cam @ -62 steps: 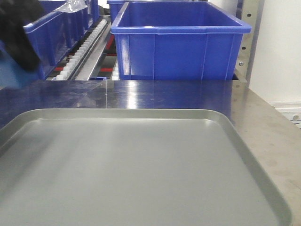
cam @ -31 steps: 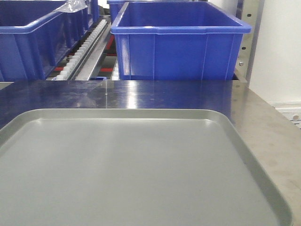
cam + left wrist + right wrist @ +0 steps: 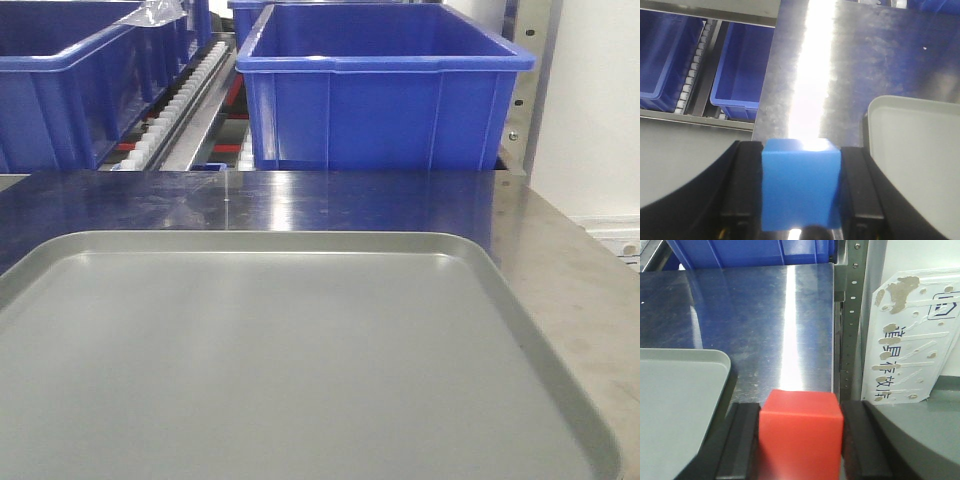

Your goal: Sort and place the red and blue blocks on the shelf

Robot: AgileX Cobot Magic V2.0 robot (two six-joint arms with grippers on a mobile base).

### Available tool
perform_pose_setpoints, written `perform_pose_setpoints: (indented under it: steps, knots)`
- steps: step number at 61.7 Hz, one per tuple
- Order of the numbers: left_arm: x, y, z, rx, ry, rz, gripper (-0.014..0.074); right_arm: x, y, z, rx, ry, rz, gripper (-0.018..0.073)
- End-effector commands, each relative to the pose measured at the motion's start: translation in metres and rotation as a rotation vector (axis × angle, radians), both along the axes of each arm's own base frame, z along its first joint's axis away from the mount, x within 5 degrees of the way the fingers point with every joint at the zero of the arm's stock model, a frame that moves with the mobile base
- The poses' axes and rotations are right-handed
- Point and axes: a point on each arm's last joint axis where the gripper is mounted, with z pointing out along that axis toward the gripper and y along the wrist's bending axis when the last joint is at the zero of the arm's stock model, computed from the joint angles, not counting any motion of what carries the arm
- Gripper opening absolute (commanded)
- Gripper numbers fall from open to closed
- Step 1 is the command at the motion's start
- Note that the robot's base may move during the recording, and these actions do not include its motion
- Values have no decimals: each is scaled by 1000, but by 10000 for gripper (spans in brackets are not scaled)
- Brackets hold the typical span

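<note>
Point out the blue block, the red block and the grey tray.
blue block (image 3: 801, 192): left wrist view, centre of its front face.
red block (image 3: 801, 440): right wrist view, centre of its front face.
grey tray (image 3: 300, 360): front view, bare floor of the tray.

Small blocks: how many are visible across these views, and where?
2. The blue block is clamped in the left end effector, the red block in the right end effector. None shows in the front view; more may be hidden.

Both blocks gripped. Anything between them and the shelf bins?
Nothing visible. The blue block in the left pincer and red block in the right pincer face only bare steel tabletop before the blue bins.
</note>
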Motion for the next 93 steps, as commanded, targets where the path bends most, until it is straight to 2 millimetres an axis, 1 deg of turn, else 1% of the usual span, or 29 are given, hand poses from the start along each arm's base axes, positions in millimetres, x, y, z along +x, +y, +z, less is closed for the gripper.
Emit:
perform_pose_setpoints:
  steps: [1, 18, 93]
  knots:
    - [1, -1, 11, -8, -105, -13, 125, 4, 0, 17, 4, -118, 1, 49]
    - [0, -1, 0, -10, -132, -25, 125, 4, 0, 17, 4, -118, 1, 49]
    - [0, -1, -1, -2, -132, -26, 125, 4, 0, 17, 4, -118, 1, 49]
